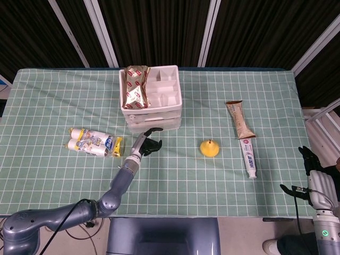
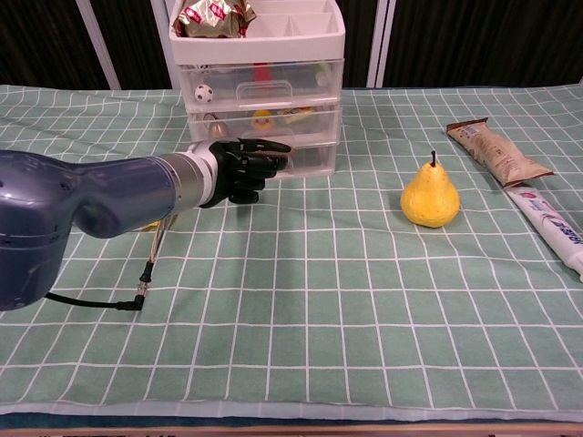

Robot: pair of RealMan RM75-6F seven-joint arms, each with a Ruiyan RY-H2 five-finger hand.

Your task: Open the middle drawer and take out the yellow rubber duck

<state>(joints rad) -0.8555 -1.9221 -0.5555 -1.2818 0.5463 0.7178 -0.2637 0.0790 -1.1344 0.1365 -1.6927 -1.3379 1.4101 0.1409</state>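
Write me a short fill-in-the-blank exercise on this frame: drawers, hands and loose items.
The yellow rubber duck sits in the ____ drawer of the drawer unit.
The ____ hand is at the drawer fronts.
The fruit beside the drawers is a yellow ____.
The toothpaste tube lies just below a ____ snack bar.

Missing words: middle; left; pear; brown
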